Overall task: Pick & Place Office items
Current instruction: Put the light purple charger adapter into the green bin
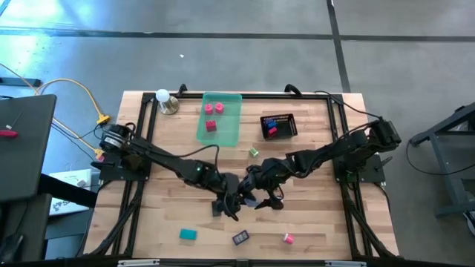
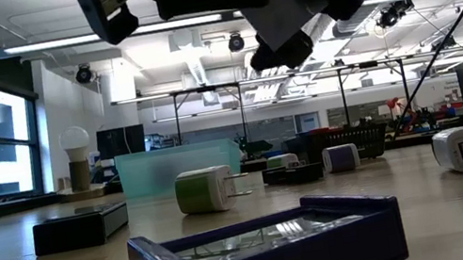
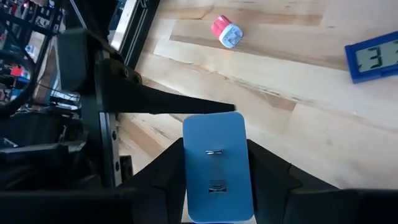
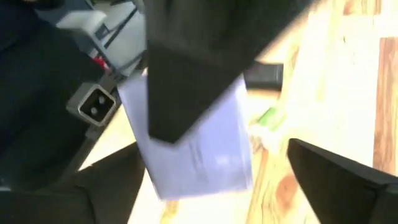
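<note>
My left end effector (image 3: 217, 180) is pinching a lavender-blue block (image 3: 217, 165) with two metal prongs on its face, one dark finger pressed to each long side; in the high view this end effector (image 1: 231, 208) sits at mid-tabletop, slightly toward the near edge. My right end effector (image 1: 260, 199) is just beside it, the two meeting nose to nose. In the right wrist view its fingers (image 4: 348, 177) stand spread with a gap on either side of the same block (image 4: 193, 149), so I record it as open and gripping nothing, while the other arm's dark finger crosses the block's face. Remaining office items as found: three pink-red pieces (image 1: 211, 109) lie inside the translucent green tray (image 1: 230, 133) at the far side, left of centre; blue and red pieces (image 1: 273, 127) lie in the black mesh basket (image 1: 291, 126) to the right of the tray; a green-and-white piece (image 1: 254, 152) lies on the tabletop (image 1: 326, 222) between the tray and the end effectors. Along the near edge, from left to right, lie a teal block (image 1: 188, 234), a small blue-framed display (image 1: 240, 238) and a pink piece (image 1: 288, 238). A lamp bulb on a round base (image 1: 164, 99) stands at the far left corner.
</note>
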You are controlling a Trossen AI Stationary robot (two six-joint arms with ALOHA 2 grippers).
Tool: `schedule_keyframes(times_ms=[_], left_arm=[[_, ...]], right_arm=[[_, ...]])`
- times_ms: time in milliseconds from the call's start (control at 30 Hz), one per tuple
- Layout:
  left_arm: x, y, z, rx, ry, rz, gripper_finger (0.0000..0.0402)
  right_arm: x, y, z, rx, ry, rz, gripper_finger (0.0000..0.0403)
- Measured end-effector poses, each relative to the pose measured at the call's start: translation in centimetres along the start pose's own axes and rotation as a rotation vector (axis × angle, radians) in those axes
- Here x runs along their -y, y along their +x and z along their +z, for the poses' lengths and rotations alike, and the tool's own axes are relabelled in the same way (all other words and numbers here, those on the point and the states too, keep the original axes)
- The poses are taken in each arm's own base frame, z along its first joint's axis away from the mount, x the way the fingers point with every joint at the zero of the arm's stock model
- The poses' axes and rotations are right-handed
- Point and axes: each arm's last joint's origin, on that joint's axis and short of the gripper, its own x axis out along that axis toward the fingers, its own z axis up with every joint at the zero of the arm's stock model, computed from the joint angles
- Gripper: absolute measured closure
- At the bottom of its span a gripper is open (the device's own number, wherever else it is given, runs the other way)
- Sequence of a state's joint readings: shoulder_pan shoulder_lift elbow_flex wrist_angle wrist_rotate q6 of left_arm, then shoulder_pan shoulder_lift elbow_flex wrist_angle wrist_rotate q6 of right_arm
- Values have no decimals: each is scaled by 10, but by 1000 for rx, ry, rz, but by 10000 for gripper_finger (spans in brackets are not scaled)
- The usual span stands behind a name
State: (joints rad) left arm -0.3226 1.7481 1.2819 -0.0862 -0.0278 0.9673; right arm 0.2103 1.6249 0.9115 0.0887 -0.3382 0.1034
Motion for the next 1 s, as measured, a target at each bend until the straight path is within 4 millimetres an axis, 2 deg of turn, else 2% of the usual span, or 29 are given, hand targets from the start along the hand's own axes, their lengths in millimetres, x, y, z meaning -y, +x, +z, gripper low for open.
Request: schedule_keyframes(times_ms=[100, 267, 400, 533, 733, 900, 1000], left_arm=[[3, 0, 2, -4, -30, -16, 274], [11, -4, 8, -117, -72, 12, 274], [10, -23, 12, -203, -193, 53, 276], [-2, -53, 0, -269, -330, 32, 277], [-33, -101, -42, -388, -547, 96, 277], [-62, -123, -100, -368, -774, 77, 278], [-69, -130, -144, -396, -914, 71, 278]], right_arm=[[3, -4, -4, -52, 11, -16, 12], [7, -20, -7, -120, 99, -143, 33], [4, -29, -6, -128, 149, -228, 42], [-6, -30, -5, -108, 168, -290, 41], [-22, -24, -8, -109, 140, -341, 39], [-33, -21, -9, -98, 129, -360, 37], [-38, -20, -10, -99, 117, -360, 38]])
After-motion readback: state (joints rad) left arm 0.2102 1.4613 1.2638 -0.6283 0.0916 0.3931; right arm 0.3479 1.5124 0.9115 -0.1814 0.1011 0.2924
